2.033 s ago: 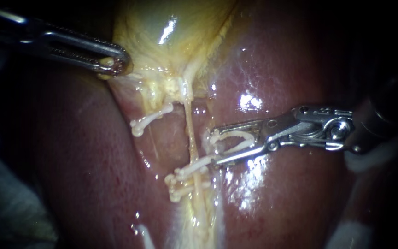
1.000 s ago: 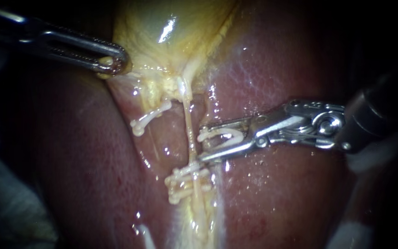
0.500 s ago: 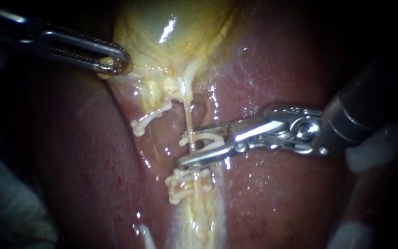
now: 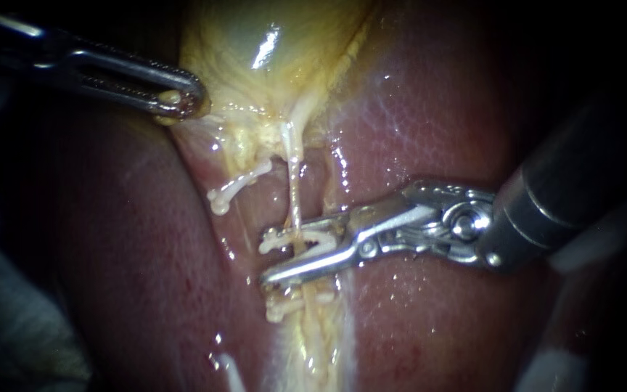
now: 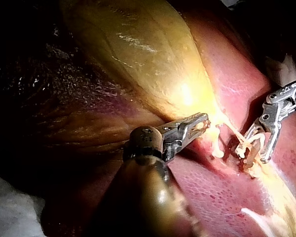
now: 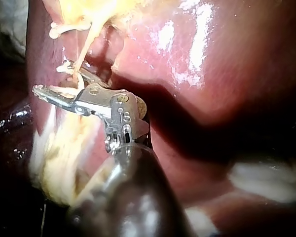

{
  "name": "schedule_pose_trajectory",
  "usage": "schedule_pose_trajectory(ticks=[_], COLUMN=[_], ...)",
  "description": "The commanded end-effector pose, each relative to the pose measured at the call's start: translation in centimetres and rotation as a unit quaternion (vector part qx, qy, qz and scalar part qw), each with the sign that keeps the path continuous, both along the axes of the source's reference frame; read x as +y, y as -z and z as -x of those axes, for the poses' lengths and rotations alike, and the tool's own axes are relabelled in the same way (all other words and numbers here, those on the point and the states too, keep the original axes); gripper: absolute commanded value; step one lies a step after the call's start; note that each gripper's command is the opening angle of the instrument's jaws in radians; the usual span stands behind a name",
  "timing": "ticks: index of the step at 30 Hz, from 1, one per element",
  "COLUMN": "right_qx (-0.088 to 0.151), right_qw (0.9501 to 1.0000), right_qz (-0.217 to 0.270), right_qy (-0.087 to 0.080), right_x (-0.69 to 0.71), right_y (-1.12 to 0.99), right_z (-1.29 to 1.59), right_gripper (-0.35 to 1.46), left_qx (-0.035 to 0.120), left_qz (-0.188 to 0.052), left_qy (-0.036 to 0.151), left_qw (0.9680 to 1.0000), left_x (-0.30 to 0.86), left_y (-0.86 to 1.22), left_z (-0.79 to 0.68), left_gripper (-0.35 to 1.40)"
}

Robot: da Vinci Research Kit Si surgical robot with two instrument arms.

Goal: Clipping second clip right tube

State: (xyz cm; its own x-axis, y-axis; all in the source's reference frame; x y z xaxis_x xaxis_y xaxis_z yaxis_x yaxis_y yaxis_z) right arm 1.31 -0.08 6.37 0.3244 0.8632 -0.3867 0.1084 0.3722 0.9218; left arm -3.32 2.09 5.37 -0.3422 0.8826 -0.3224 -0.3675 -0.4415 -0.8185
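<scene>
My right instrument (image 4: 270, 255) comes in from the right, its jaws apart and holding a white clip (image 4: 295, 239). The jaws and clip straddle the thin pale right tube (image 4: 293, 192), which runs down from the gallbladder (image 4: 270, 43). Just below them another white clip sits on the same tube, and others sit on the left tube's lower stump. My left instrument (image 4: 179, 101) is shut on the gallbladder's lower edge at the upper left. In the right wrist view the jaws (image 6: 54, 81) reach across the tube (image 6: 81, 57). The left wrist view shows my left jaws (image 5: 200, 123) on yellow tissue, with my right instrument (image 5: 254, 148) ahead of them.
One white clip (image 4: 237, 187) sits on the left tube's upper stump. Red-brown liver (image 4: 437, 109) lies on both sides of the tubes. White gauze (image 4: 553, 366) shows at the lower right, and more gauze (image 6: 266, 180) lies beside the right shaft.
My right instrument has moved left with the clip, from beside the right tube to straddling it. The left instrument and gallbladder have stayed put.
</scene>
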Motion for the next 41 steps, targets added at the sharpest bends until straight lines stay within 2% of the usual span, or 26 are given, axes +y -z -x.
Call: schedule_pose_trajectory(ticks=[1, 8, 14, 21, 25, 41], right_qx=[0.000, 0.001, -0.002, -0.008, -0.010, -0.013], right_qw=[1.0000, 1.0000, 0.9999, 0.9995, 0.9991, 0.9987], right_qz=[-0.002, -0.005, -0.014, -0.032, -0.040, -0.050], right_qy=[-0.002, -0.002, -0.002, -0.003, -0.003, -0.001], right_x=[0.01, 0.02, 0.03, 0.05, 0.04, 0.00], right_y=[0.01, 0.01, 0.03, 0.03, 0.04, 0.04], right_z=[0.00, 0.02, 0.06, 0.07, 0.08, 0.09], right_gripper=[0.47, 0.38, 0.09, -0.11, -0.35, -0.35], left_qx=[0.000, 0.000, 0.000, 0.000, 0.000, 0.000], left_qz=[0.000, 0.000, 0.000, 0.000, 0.000, 0.000], left_qy=[0.000, 0.000, 0.000, 0.000, 0.000, 0.000], left_qw=[1.0000, 1.0000, 1.0000, 1.0000, 1.0000, 1.0000], left_x=[0.00, 0.00, 0.00, 0.00, 0.00, 0.00], left_y=[0.00, 0.00, 0.00, 0.00, 0.00, 0.00], left_z=[0.00, 0.00, 0.00, 0.00, 0.00, 0.00], left_gripper=[-0.35, -0.35, -0.35, -0.35, -0.35, -0.35])
